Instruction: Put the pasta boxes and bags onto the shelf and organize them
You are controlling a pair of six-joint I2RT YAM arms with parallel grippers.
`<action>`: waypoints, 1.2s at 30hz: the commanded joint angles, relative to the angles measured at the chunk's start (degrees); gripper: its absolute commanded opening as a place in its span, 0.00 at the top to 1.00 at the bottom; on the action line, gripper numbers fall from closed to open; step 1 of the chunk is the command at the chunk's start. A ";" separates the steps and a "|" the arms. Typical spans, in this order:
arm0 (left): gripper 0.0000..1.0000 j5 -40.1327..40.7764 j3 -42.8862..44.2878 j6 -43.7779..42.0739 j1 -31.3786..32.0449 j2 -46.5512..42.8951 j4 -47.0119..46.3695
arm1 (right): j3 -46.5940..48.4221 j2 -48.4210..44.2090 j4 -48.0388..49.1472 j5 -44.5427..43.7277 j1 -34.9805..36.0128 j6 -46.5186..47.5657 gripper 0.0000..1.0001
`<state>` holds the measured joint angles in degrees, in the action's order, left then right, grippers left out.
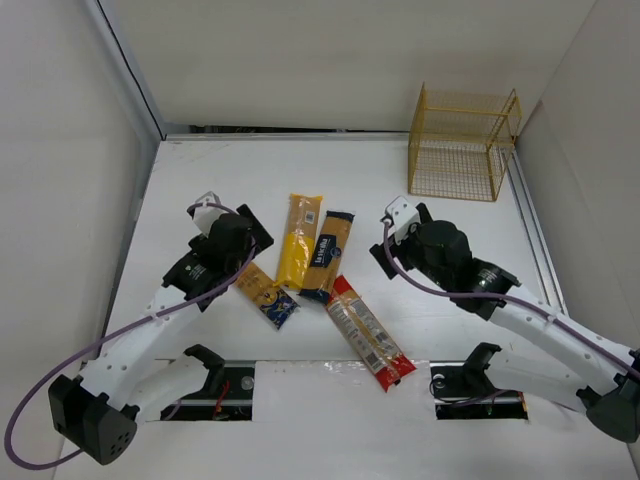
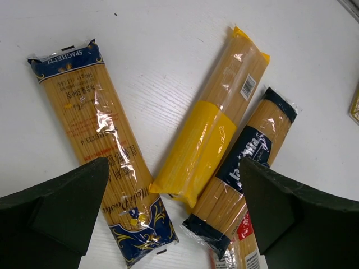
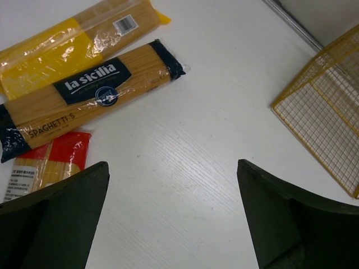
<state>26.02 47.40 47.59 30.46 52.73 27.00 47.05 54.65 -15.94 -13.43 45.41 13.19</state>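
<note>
— Where's everything sitting?

— All on the white counter [image 1: 200, 170]. The small boxy shelf of yellow-gold wire mesh [image 1: 463, 145] stands at the far right corner, with nothing in it that I can see. The four long packs lie in the middle, well apart from it. The red clear-windowed spaghetti pack [image 1: 370, 332] is nearest us. The yellow film bag [image 1: 299, 255] and the dark-blue-and-tan pack [image 1: 331, 255] lie side by side beyond it, and the tan blue-ended bag [image 1: 268, 296] is on the left.

— And the arms?

— The left pincer [image 2: 174, 165] hovers over the packs. The right pincer [image 3: 174, 165] is over bare counter between the packs and the shelf. Both are spread wide, holding nothing.

— How would those packs handle?

— Light, I'd guess, and stiff along the length, but the strands snap and the film looks slick. I'd take one across its narrow width near the middle, so it doesn't tip or slide.
</note>
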 commanded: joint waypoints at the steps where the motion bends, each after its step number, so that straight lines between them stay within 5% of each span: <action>1: 0.00 0.08 -0.81 -0.84 -0.22 -2.71 -2.31 | 2.00 -1.83 1.89 -3.18 0.21 1.14 0.00; 13: 0.00 -0.97 -1.34 -0.84 -0.22 -4.57 -3.36 | 2.71 6.95 -14.72 21.41 3.80 1.14 0.00; 19: 0.00 -1.50 -1.87 -0.84 -0.22 -4.57 -3.36 | -3.79 4.77 -23.51 21.68 11.63 -7.47 0.00; 28: 0.00 -2.64 -1.87 -1.36 -0.22 -2.64 -4.50 | -17.69 -2.27 -15.79 28.20 21.47 -19.08 0.00; 36: 0.00 -3.25 -1.87 -1.89 -0.22 -2.10 -4.50 | -15.59 8.35 -9.20 23.90 22.00 -19.86 0.00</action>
<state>23.09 45.71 46.85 30.37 50.92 24.18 28.93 60.10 -31.70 12.36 66.61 -4.95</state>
